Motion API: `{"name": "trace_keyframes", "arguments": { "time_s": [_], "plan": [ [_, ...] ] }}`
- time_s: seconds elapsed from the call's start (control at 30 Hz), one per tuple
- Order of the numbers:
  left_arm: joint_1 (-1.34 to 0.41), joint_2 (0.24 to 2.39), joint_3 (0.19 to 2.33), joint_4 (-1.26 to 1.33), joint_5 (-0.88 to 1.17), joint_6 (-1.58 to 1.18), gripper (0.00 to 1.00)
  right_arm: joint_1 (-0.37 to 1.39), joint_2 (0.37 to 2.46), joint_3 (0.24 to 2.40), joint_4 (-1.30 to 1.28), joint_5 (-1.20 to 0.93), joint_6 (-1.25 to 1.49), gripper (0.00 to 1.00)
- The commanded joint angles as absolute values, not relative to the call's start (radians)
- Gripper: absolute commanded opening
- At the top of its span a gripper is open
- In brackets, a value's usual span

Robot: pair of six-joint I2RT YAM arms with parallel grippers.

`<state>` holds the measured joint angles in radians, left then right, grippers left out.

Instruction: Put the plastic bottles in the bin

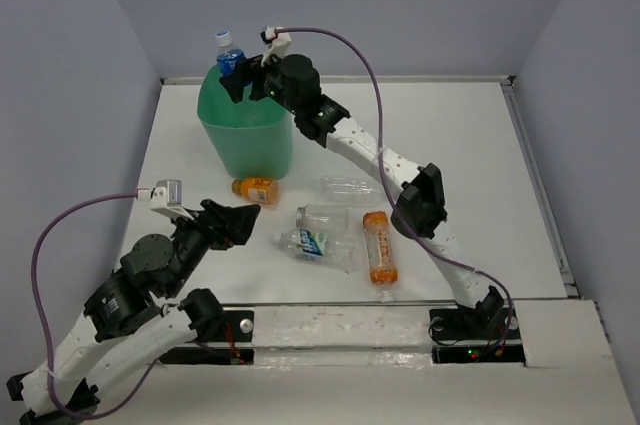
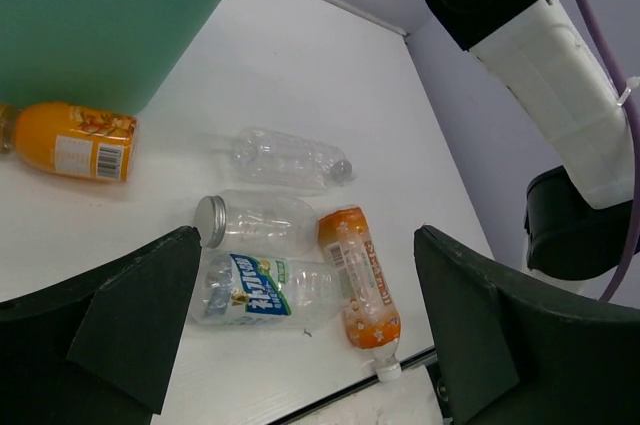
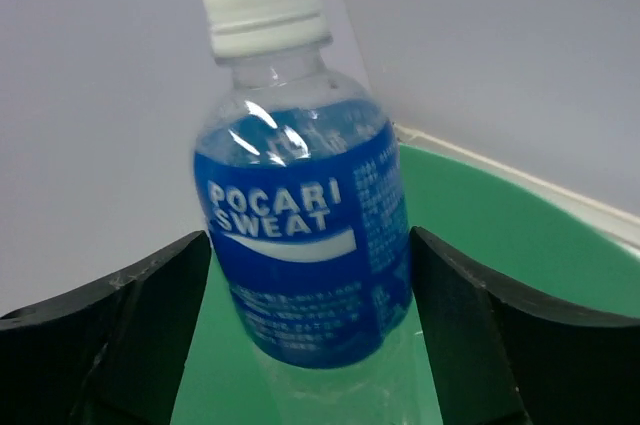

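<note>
From above, the right gripper (image 1: 235,80) releases the blue-labelled bottle (image 1: 227,55) upright, cap up, over the bin (image 1: 245,145), its base hidden by fingers; the left wrist shows the left gripper (image 2: 308,245) spread empty above bottles (image 2: 260,223) lying flat; the right wrist crops the upright bottle's foot.

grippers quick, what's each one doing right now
Left gripper: open, holding nothing.
Right gripper: letting go of the Pocari Sweat bottle, above the mint-green bin.
</note>
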<state>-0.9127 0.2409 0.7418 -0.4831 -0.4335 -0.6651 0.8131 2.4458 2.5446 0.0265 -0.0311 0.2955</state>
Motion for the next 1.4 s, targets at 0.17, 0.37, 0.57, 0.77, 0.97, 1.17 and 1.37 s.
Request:
{"name": "trace_keyframes", "arguments": {
  "time_s": [0.17, 0.37, 0.57, 0.77, 0.97, 1.17, 1.37],
  "plan": [
    [-0.914, 0.486, 0.753, -0.332, -0.263, -0.67, 0.99, 0.839, 2.067, 2.24, 0.166, 0.009, 0.198, 1.0],
    [-0.965, 0.791, 0.758, -0.122, -0.126, -0.69, 0.99, 0.83, 1.475, 1.582, 0.074, 0.234, 0.207, 0.84],
    [-1.173, 1.078, 0.88, -0.089, -0.327, -0.696, 0.99, 0.788, 0.956, 1.093, -0.27, 0.377, 0.379, 0.73],
    [-1.273, 1.405, 1.075, -0.153, -0.468, -0.757, 0.99, 0.779, 0.546, 0.885, -0.581, 0.423, 0.546, 0.81],
    [-1.279, 1.641, 1.238, -0.261, -0.509, -0.813, 0.99, 0.779, 0.373, 0.851, -0.704, 0.399, 0.584, 0.86],
    [-1.281, 1.796, 1.342, -0.353, -0.555, -0.85, 0.99, 0.779, 0.279, 0.838, -0.73, 0.382, 0.586, 0.88],
    [-1.279, 1.818, 1.342, -0.36, -0.604, -0.87, 0.99, 0.779, 0.236, 0.845, -0.756, 0.359, 0.581, 0.88]
  ]
}}
